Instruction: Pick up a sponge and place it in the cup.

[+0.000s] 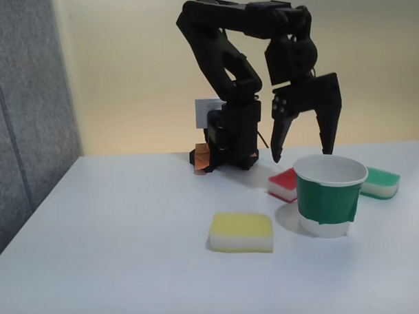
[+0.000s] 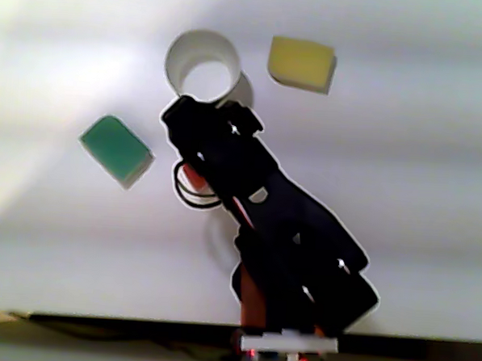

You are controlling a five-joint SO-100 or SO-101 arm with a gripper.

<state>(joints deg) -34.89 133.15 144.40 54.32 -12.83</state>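
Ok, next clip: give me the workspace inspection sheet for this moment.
Surface: white table, bare apart from the items below.
Job's things: red-and-white sponge lies behind the cup, partly hidden; green-banded cup upright, looks empty.
Clutter: yellow sponge in front; green sponge to the cup's right in the fixed view.
Hand: hand open, holding nothing, fingers pointing down above the sponge and the cup's rear rim.
Cables: dark loop beside the arm.
Surroundings: cream wall, grey panel at left.
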